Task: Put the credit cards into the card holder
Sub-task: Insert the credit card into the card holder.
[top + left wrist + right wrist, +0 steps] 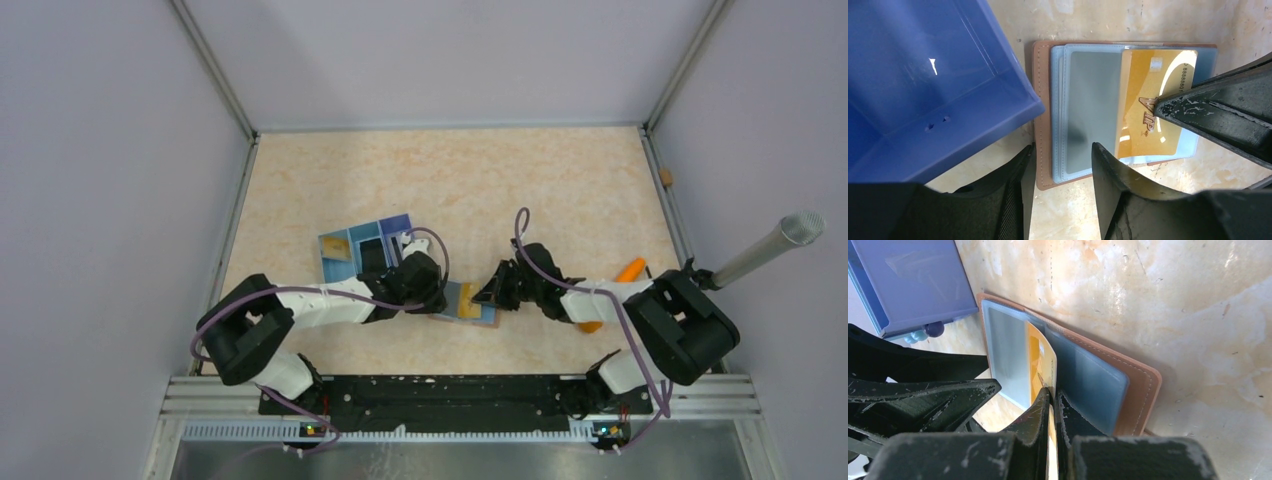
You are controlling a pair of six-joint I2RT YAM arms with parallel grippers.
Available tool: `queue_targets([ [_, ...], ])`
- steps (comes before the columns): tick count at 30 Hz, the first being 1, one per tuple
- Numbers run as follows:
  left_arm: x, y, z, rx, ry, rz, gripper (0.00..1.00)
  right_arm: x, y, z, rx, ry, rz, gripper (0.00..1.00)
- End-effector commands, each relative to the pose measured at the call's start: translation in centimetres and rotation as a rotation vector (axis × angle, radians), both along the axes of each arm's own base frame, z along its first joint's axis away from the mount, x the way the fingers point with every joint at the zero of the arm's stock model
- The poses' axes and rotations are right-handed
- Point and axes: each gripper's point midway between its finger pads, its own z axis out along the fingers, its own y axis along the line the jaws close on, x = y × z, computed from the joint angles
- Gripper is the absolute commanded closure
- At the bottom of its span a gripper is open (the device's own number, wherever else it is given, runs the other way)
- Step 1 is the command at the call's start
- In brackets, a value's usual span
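One gold card is in work. It is judged thin, stiff, light and slick-faced, best pinched by a short edge so the free end can slide. It sits tilted, partly entered in a clear sleeve near the middle of the open card holder, which lies flat just beside the blue box. Right gripper: jaws closed tight on the card's outer edge. Left gripper: jaws about half apart over the holder's box-side page, gripping nothing. Contact with the holder cannot be confirmed.
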Motion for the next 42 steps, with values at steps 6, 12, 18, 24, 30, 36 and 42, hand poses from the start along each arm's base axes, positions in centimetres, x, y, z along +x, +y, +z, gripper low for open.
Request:
queue_targets([
  [6, -1.4, 0.4, -2.4, 0.017, 0.068, -0.016, 0.57, -0.5, 0.2, -2.6, -0.126, 0.011, -0.044, 1.00],
  [12, -1.6, 0.1, -2.3, -0.013, 0.073, -0.015, 0.58, -0.3, 1.8, -2.2, -0.141, -0.008, -0.041, 1.00],
  [18, -1.8, 0.5, -2.5, -0.003, 0.076, -0.005, 0.59, 0.2, 0.1, -1.2, -0.243, -0.045, -0.060, 0.71],
  [24, -1.6, 0.1, -1.6, -0.031, 0.060, -0.008, 0.59, 1.0, -1.4, 1.3, -0.337, -0.116, -0.051, 0.55],
  [30, -0.9, -0.6, -0.1, -0.064, 0.027, -0.013, 0.56, 1.0, -1.5, 1.6, -0.357, -0.131, -0.024, 0.52],
  [36, -0.2, -2.1, -0.1, -0.098, 0.010, -0.032, 0.56, 0.7, -0.7, 0.7, -0.334, -0.107, 0.005, 0.57],
  [42, 0.0, -3.3, -0.5, -0.135, 0.012, -0.062, 0.63, 0.9, 1.3, 1.7, -0.272, -0.135, 0.044, 0.65],
])
